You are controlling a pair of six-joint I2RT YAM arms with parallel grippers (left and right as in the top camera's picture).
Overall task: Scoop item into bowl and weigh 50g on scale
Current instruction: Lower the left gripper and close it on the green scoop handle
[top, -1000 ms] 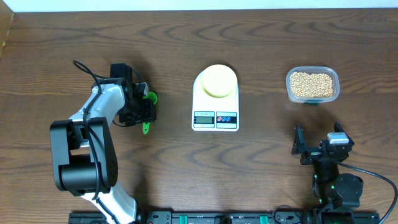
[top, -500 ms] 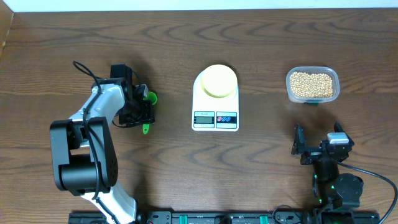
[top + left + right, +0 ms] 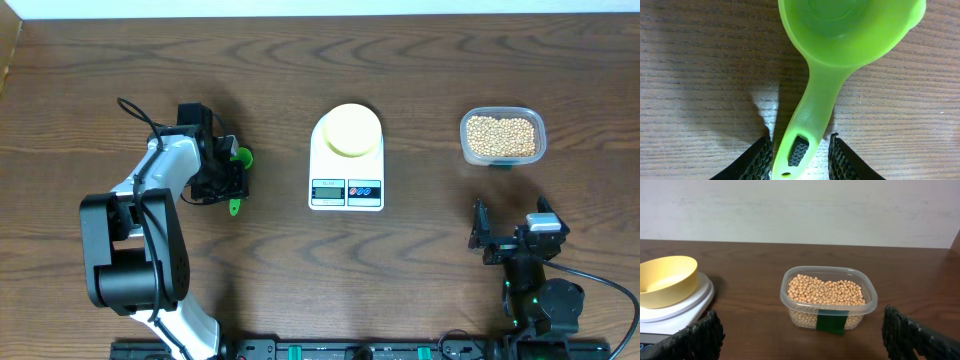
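Far left on the table (image 3: 420,60): left gripper (image 3: 231,188) part open around the handle of a green scoop (image 3: 815,100), jaws not yet closed on it near the handle's end. Scoop flat on the wood, cup toward the far edge. In the left wrist view, cup rim cut off at the top and fingers cut off at the bottom. From overhead, middle of the handle hidden under the gripper. Bare wood all round the scoop, nothing else near it.

Centre: white scale (image 3: 346,195), well apart from the scoop, with the pale yellow bowl (image 3: 351,130) sitting on its platform and within its outline. Display too small to read. In the right wrist view, scale and bowl both cut off by the left edge.

Right: clear tub (image 3: 466,140) holding the beans (image 3: 502,134), well apart from the scale, open wood between them. Green label (image 3: 832,321) on the near wall, covering some beans. Nearer the front edge, right gripper (image 3: 512,232) spread wide, holding nothing, apart from the tub. Only its fingertips showing in the bottom corners of its own view.
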